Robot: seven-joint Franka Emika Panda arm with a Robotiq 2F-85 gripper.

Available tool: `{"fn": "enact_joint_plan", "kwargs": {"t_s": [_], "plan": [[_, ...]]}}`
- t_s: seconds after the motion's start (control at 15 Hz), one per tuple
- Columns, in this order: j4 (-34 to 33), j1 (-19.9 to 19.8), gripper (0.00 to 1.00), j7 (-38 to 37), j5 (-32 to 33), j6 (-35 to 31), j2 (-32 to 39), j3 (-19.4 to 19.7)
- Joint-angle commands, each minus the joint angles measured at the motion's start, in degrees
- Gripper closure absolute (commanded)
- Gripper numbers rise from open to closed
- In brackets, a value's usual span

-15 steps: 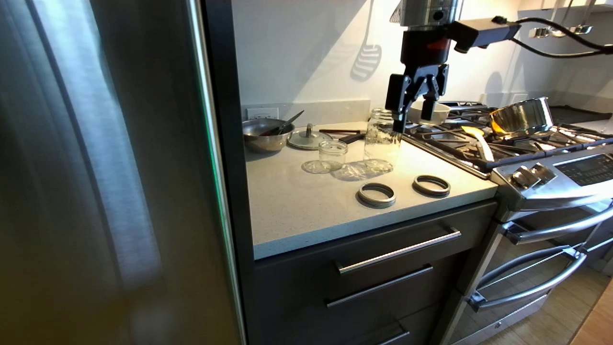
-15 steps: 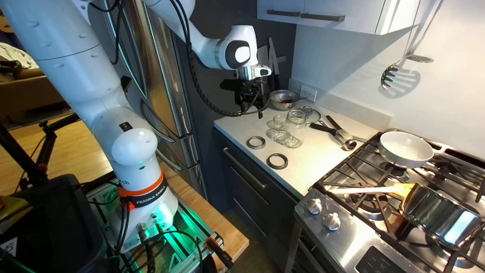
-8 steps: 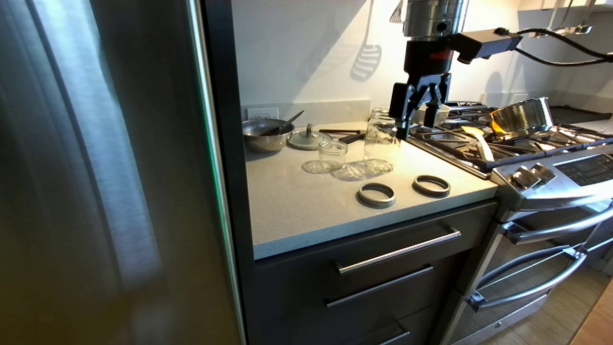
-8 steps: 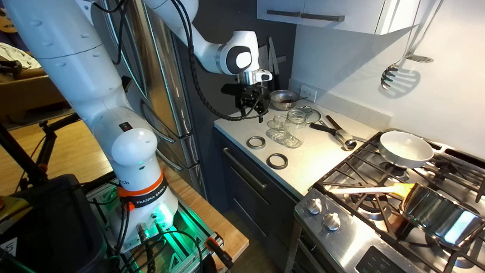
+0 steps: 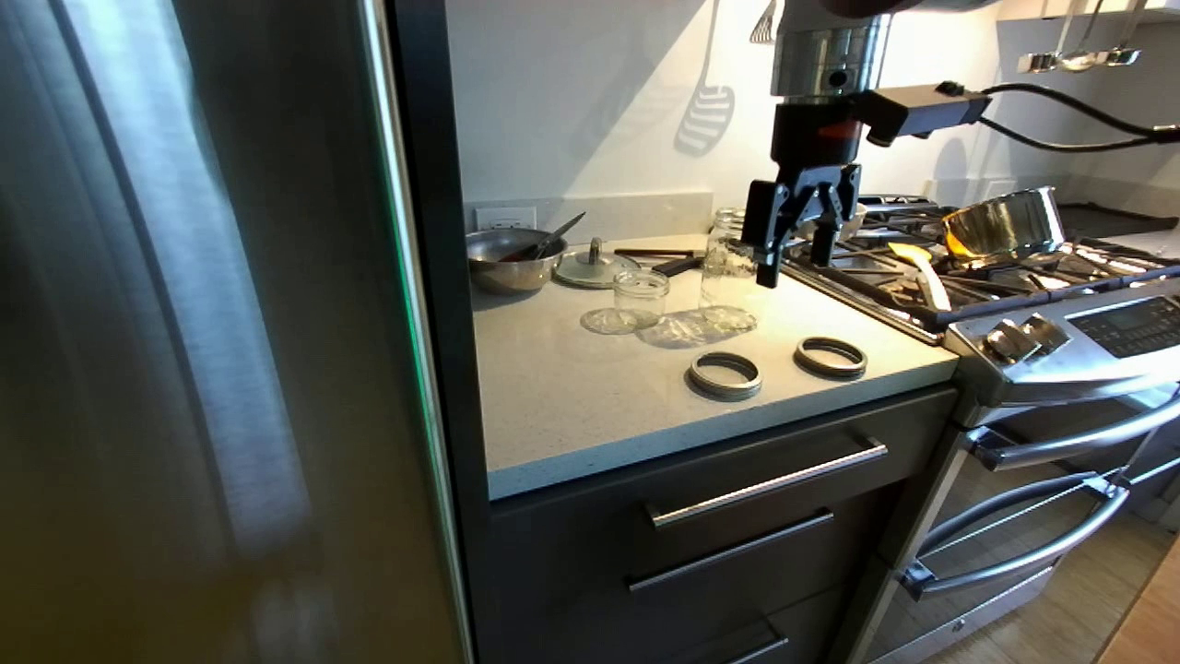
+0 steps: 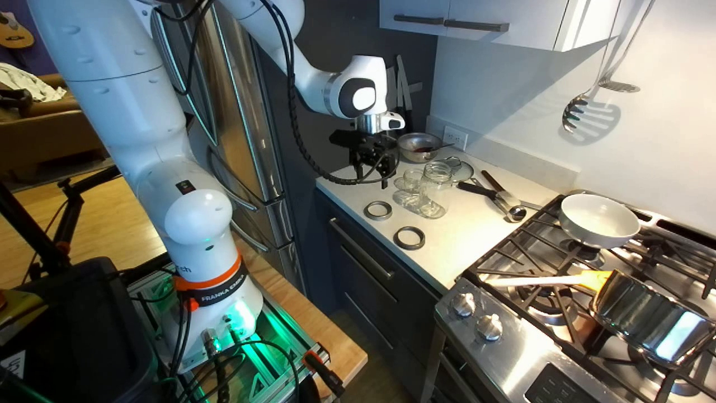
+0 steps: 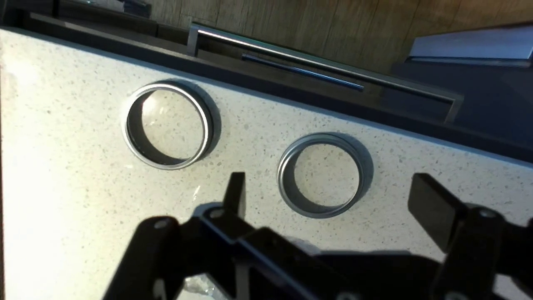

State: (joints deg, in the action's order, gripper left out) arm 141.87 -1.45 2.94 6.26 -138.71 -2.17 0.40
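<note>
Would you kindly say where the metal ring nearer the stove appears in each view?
An exterior view: metal ring, right of centre, slightly low.
An exterior view: metal ring, just right of centre, lower half.
Wrist view: metal ring, left of centre, slightly high.
Shared landmark: second ring alongside.

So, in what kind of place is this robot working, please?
It looks like a kitchen, perhaps in a home: there is a gas stove, a steel refrigerator, and hanging cooking utensils.

A white arm (image 6: 106, 78) with rounded joints (image 6: 198, 221) wears an orange ring (image 6: 218, 277) above a black band (image 6: 224, 292) lettered "FRANKA". Its cable (image 6: 291, 89) is ribbed and black, its fingers (image 7: 435, 208) black and angular.
</note>
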Motion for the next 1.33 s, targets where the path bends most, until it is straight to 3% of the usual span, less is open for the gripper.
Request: {"fn": "enact_joint_plan", "kwargs": {"t_s": [0.0,0.47,1.27], "plan": [[-1.8,-0.4,0.0,2.8,-3.0,-1.0,5.0,1.0],[-4.3,-2.2,0.0,6.4,-2.6,-3.4,11.5,2.0],[-7.5,-5.3,0.0,13.9,-12.8,-9.1,19.6,-0.6]]}}
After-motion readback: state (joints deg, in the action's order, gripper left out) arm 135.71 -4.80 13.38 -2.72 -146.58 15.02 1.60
